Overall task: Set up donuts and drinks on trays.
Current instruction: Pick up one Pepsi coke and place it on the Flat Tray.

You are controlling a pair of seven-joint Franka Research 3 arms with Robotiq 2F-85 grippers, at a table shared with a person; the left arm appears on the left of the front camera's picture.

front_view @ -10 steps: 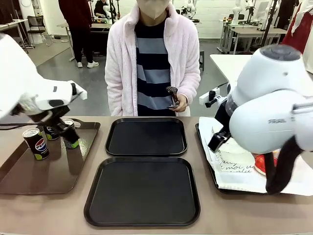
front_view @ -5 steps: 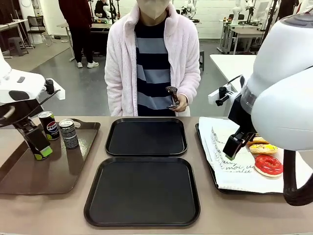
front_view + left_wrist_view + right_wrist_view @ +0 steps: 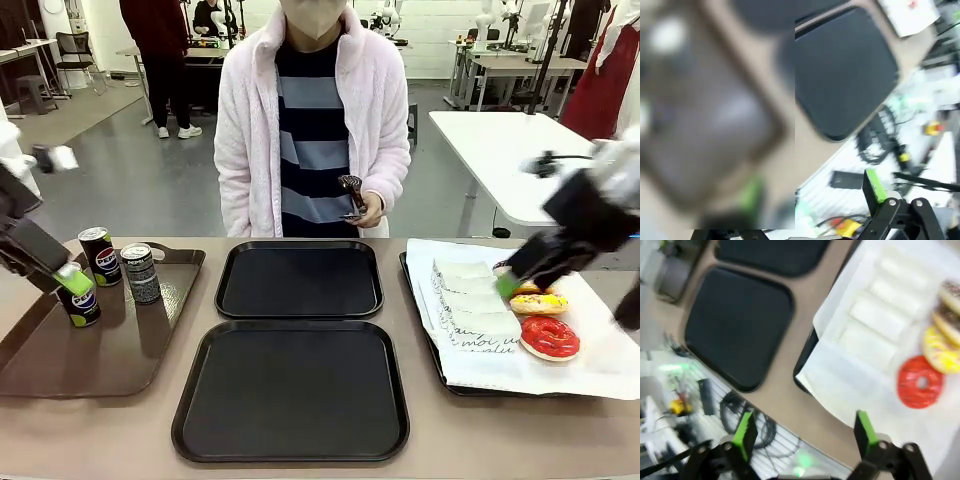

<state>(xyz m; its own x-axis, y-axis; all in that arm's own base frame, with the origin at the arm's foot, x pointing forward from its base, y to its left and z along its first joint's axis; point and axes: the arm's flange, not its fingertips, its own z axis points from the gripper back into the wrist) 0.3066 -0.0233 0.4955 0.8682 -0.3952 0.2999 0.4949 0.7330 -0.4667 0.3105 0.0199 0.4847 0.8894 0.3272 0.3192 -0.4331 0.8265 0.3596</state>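
Left end effector (image 3: 72,282) hangs wide open, gripping nothing, right over a can (image 3: 81,307) marked PEPSI on the brown tray (image 3: 110,360). Right end effector (image 3: 804,432) spread wide too, nothing held, near the donuts (image 3: 549,337) on white paper (image 3: 480,352). The black trays (image 3: 292,392) sit mid-surface (image 3: 100,432)

Two black trays (image 3: 290,390) (image 3: 300,280). Left of them, three cans (image 3: 82,308) (image 3: 100,255) (image 3: 141,272) on one brown tray (image 3: 120,350). Right of them, at least three donuts (image 3: 550,337) (image 3: 538,303) (image 3: 527,289) (further ones too blurred to count) on white paper (image 3: 470,340).

matt black plastic trays (image 3: 290,392), glossy brown tray (image 3: 112,352), white paper liner (image 3: 482,362)
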